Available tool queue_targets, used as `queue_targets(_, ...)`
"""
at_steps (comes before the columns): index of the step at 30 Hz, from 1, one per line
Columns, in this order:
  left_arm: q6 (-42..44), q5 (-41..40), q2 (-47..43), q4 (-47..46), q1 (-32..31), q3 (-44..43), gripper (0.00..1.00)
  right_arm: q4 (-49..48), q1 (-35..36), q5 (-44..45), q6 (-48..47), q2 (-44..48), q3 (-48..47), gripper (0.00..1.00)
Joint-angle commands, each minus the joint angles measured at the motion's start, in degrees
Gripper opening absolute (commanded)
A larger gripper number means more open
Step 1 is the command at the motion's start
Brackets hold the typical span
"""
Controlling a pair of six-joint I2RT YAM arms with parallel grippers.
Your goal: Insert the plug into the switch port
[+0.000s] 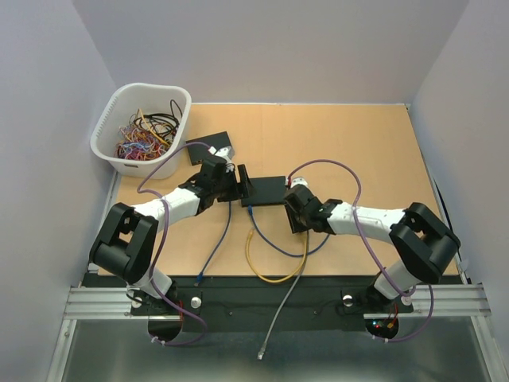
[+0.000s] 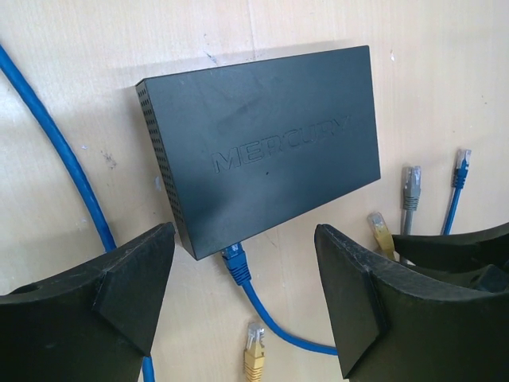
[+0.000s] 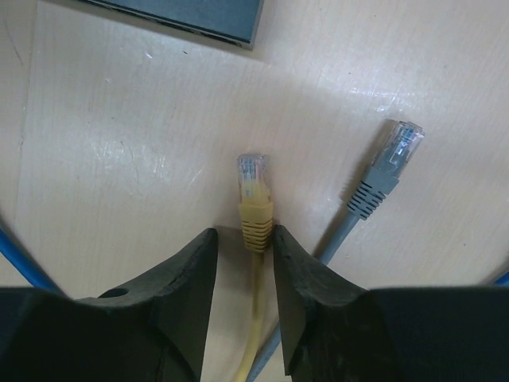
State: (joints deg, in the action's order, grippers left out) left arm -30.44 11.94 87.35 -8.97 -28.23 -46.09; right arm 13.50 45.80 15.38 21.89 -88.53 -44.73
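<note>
the yellow plug (image 3: 254, 187) has a clear tip with a ribbed yellow boot behind it, and its cable runs back between the right fingers (image 3: 314, 302). these are drawn in narrow around the boot and are closing on it, the plug pointing straight out ahead of them toward the switch (image 2: 270, 151). the switch is a flat black box lettered mercury, lying mid-desk between the two arms. a blue plug (image 2: 233, 261) already sits in one port on the edge facing the left wrist camera. the rest of the port row is turned out of view, and the right wrist view catches only a cut-off corner of the switch at its top edge. from above, the right fingers hide the plug between them. the left fingers (image 2: 127, 278) stand wide apart with nothing in them, hanging over the switch's ported edge. bare desk (image 1: 374, 151) lies between the plug tip and the switch. a grey plug (image 3: 394, 155) lies just beside on the right, not touching, and a loose second yellow plug (image 2: 254, 342) lies near the blue cable. a white basket (image 1: 139, 165) of cables sits at the far left corner.
</note>
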Motion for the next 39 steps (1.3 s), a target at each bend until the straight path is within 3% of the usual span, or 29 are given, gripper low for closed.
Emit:
queue_targets(1, 1.2, -0.3, -2.2, -0.4, 0.5, 1.0, 0.82, 1.4, 1.0, 2.4, 0.4, -1.2, -1.5, 0.38)
queue_targets(8, 1.3, -0.2, -2.3, -0.3, 0.6, 1.3, 0.82, 1.9, 1.6, 4.2, 0.3, -2.7, -2.3, 0.32)
queue_targets(15, 1.4, -0.3, -2.6, -0.4, 0.6, 1.4, 0.82, 2.1, 2.4, 5.5, -0.4, -4.3, -3.4, 0.09)
queue_targets(25, 2.0, 1.0, -5.3, -1.5, 0.6, 1.7, 0.82, -0.6, 3.3, 5.5, -0.5, 2.8, -1.9, 0.0)
queue_targets(29, 2.2, 0.8, -6.9, -1.2, 0.7, 1.3, 0.82, -7.8, 3.2, -5.6, -3.9, 9.8, 1.8, 0.01)
queue_targets(32, 2.0, 0.6, -8.2, -1.4, 0.7, 1.3, 0.82, -15.7, 3.2, -24.7, -6.1, 16.0, 5.9, 0.0)
queue_targets(36, 2.0, 0.9, -10.2, -1.0, 0.7, 1.4, 0.82, -20.9, 3.3, -38.0, -6.3, 21.6, 7.6, 0.01)
queue_targets(37, 1.4, 2.5, -11.7, -0.2, 0.7, 0.9, 0.82, -21.0, 3.3, -45.1, -6.2, 22.3, 6.4, 0.01)
queue_targets(39, 0.8, 3.6, -12.8, 0.1, 0.8, 0.8, 0.81, -21.1, 3.3, -47.8, -6.1, 22.6, 6.0, 0.01)
